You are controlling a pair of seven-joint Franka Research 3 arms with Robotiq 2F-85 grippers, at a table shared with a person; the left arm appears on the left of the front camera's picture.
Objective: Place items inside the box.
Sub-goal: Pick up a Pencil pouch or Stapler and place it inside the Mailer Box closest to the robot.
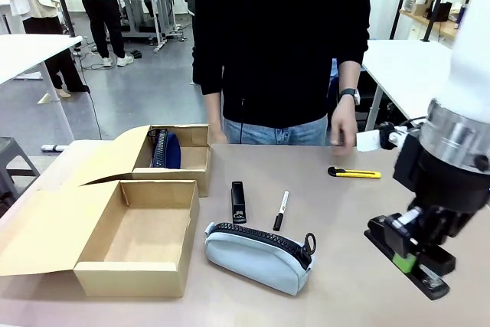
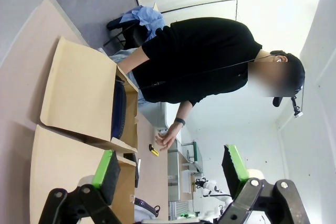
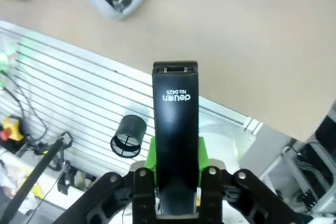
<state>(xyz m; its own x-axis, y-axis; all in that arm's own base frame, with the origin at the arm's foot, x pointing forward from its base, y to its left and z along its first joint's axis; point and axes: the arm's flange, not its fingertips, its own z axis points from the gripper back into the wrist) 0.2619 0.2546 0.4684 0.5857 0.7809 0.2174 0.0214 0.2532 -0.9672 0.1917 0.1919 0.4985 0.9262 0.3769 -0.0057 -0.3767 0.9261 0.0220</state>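
**Your right gripper holds a stapler at the brown table**

You work at a smooth brown table (image 1: 360, 212) in a big room with a grey floor (image 1: 145, 89) and a white table (image 1: 406, 67) behind. Count two cardboard boxes on the left side: the near box (image 1: 130, 277) and the far box (image 1: 195, 178), which has one dark blue pouch (image 1: 165, 149) in it. One grey pouch (image 1: 256, 254) lies in the middle. There are two black staplers. The first stapler (image 1: 238, 202) lies beside one marker pen (image 1: 281, 210). The second stapler (image 1: 434, 282) is pinched tight in your right gripper (image 1: 407, 254), well above the table's right side. One yellow-and-black tool (image 1: 354, 173) lies near the person's hand (image 1: 344, 124). Your left gripper (image 2: 170, 169) has its fingers spread wide with nothing between them.
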